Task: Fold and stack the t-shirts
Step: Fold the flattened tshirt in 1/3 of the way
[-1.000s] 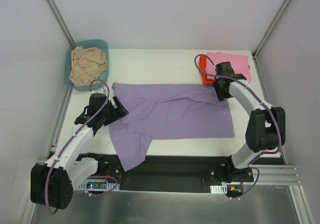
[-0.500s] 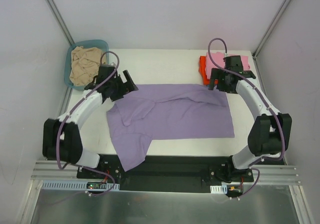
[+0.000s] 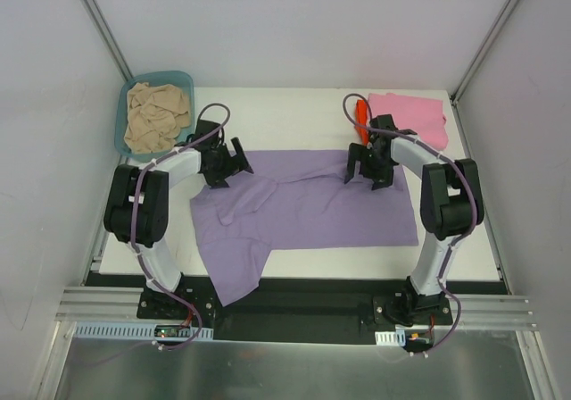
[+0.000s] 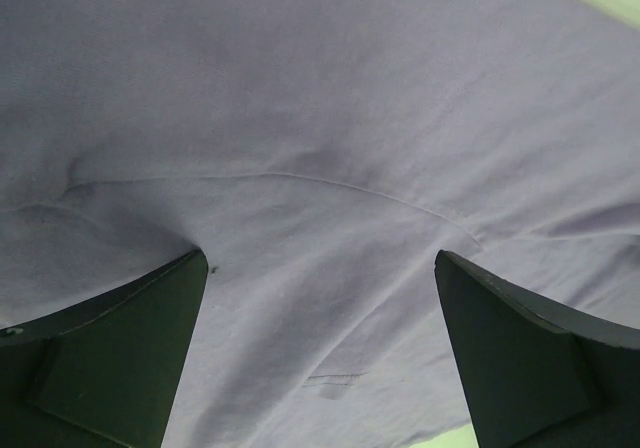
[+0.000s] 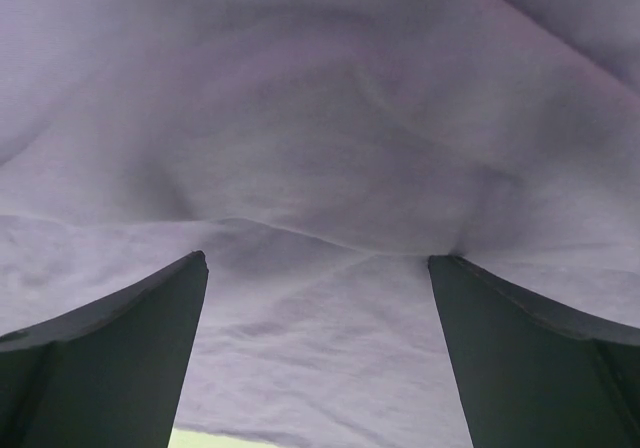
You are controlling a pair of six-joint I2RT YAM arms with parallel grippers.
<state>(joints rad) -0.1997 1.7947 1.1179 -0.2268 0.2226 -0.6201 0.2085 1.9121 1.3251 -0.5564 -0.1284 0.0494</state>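
Lavender t-shirt (image 3: 321, 208) lies spread flat on the middle of the table (image 3: 285, 114), long side running left to right. One part, sleeve or hem corner, trails over the near edge at my left. The cloth isn't smooth, with a diagonal ridge and some bunching left of centre.

My left gripper (image 3: 227, 162) is at the shirt's far-left corner and my right gripper (image 3: 366, 165) is at its far edge, right of centre. Both sets of jaws are spread wide with nothing between them. In both wrist views there's only purple cloth between the fingers (image 4: 120, 358). Probably I'm hovering just above it, but the fingertips might already be brushing the fabric. It's too close-up to say.

Other shirts: the pink t-shirt (image 3: 412, 114) is folded at the far right corner, and the orange-red t-shirt (image 3: 360, 112) shows at its left side, apparently under it. The beige t-shirt (image 3: 156, 116) is crumpled in the teal basin (image 3: 183, 79) at far left.

Handling judgement: thin, light, limp cloth with no stiffness. It will sag and drag, and it can slip out of a shallow pinch. Best hold is a pinch right on the far edge at two points well apart, so both layers come up together. A seam shows in the left wrist view, and a seam should grip better than plain cloth. Lift both sides evenly and bring the far edge toward me for the fold. The trailing part may tug the shirt off line.
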